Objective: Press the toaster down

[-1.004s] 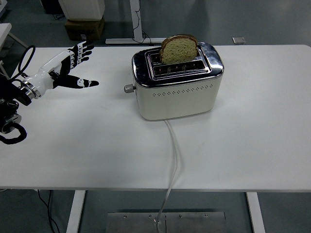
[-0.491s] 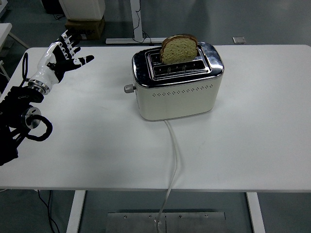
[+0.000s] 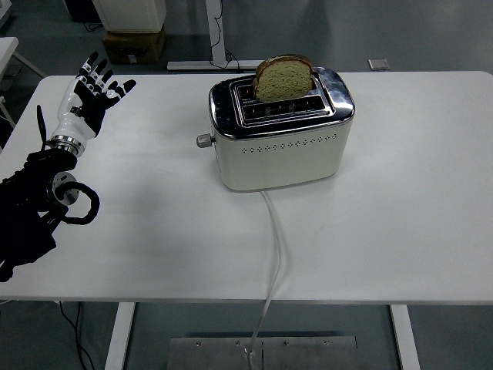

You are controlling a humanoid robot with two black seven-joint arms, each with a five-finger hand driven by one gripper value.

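A cream and chrome toaster stands at the middle of the white table. A slice of brown bread stands up high out of its far slot. The toaster's lever knob sticks out on its left end, in the raised position. My left hand is at the table's far left, well to the left of the toaster, fingers spread, palm up and empty. The right arm is out of view.
The toaster's white cord runs from its front over the table's near edge. A cardboard box and a table leg stand on the floor behind the table.
My left hand has swung left and up, away from the toaster, from pointing right to pointing upward. The forearm has come further into view at the left edge. The toaster and bread have not moved.
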